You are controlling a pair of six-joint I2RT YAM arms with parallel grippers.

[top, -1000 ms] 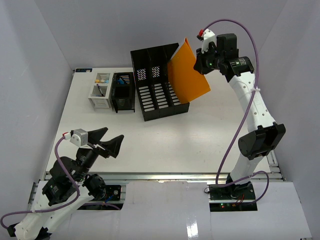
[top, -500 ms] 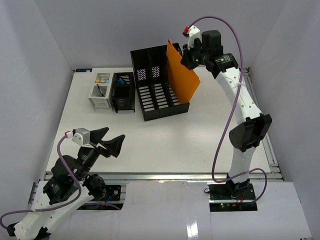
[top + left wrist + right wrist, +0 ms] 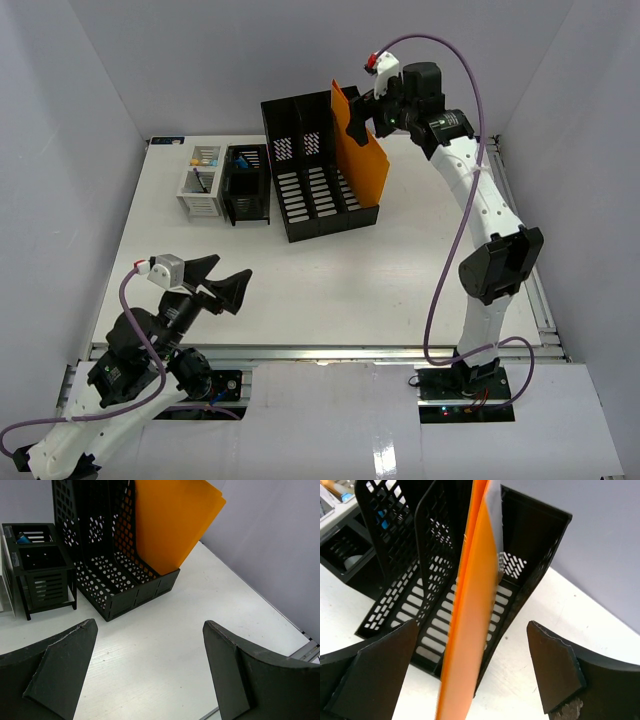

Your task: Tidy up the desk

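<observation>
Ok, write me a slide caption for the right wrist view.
Right gripper open astride the orange folder, which stands on edge in the black file rack.

White counter (image 3: 330, 275), smooth with a faint sheen; a dull metal rail (image 3: 330, 351) along its front. Black plastic rack (image 3: 310, 205), perforated, matt. Orange folder (image 3: 362, 165), smooth and slightly glossy; plastic or card, I cannot tell. My jaws are matt black, rough-edged.
</observation>
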